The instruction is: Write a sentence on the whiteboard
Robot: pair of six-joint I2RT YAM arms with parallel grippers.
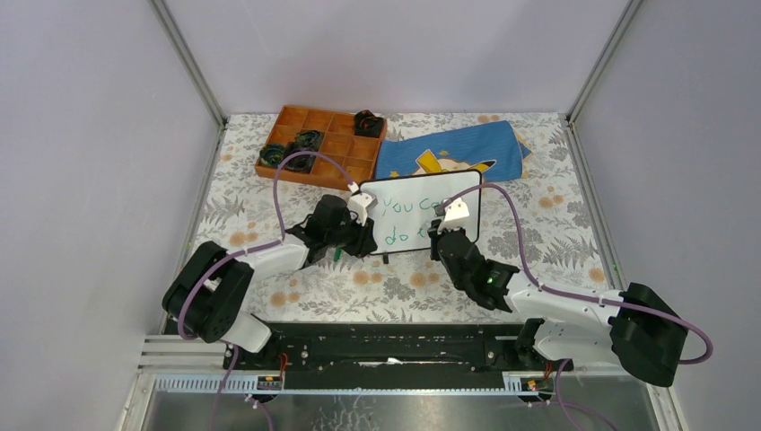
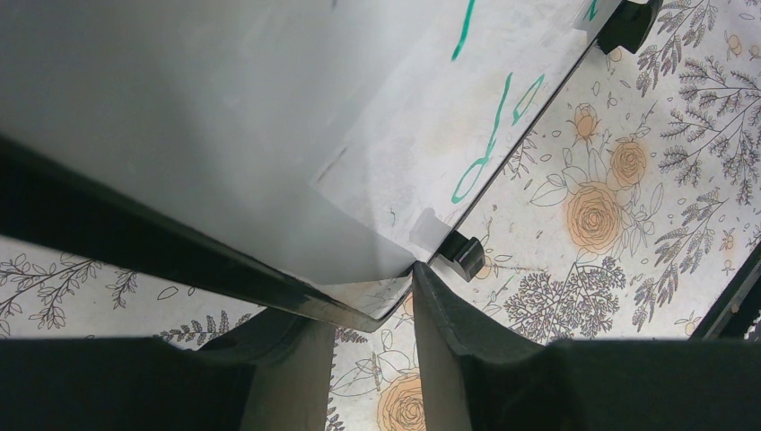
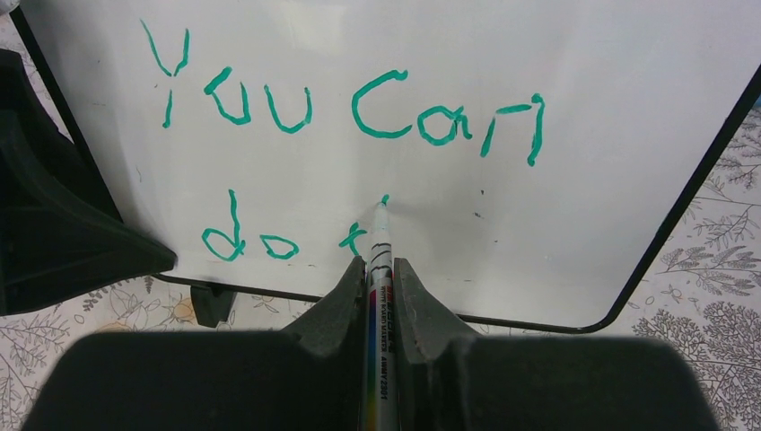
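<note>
Top external view – the whiteboard [image 1: 422, 211] is recorded near the middle of the flower-patterned counter [image 1: 404, 287], propped on its lower edge with its face turned toward the arms, just in front of a blue cloth [image 1: 449, 154] and to the right of an orange compartment tray [image 1: 323, 144] in which dark coiled items [image 1: 308, 141] are kept. The left claw [image 1: 366, 235] is placed at the board's lower left edge, the right claw [image 1: 441, 232] before its lower right part. Left wrist view: the left claw [image 2: 368, 314] is seen clamped on the rounded lower corner of the whiteboard [image 2: 269, 108], the black frame being caught between the two fingers; one small black foot [image 2: 464, 255] is noted just beyond the corner, resting on the counter, and green strokes are visible further up the face. Right wrist view: the right claw [image 3: 377, 269] is closed on a marker [image 3: 379, 238] with a white barrel and coloured label, held lengthwise between the fingers, its tip pressed to the whiteboard [image 3: 583, 180]. The sentence [image 3: 357, 108] is entered in green in two lines – "You Can" above, "do" below, followed by a partly formed letter at which the marker tip is set. The right half of the lower line is blank. A black foot [image 3: 211, 305] is shown beneath the lower left edge.
</note>
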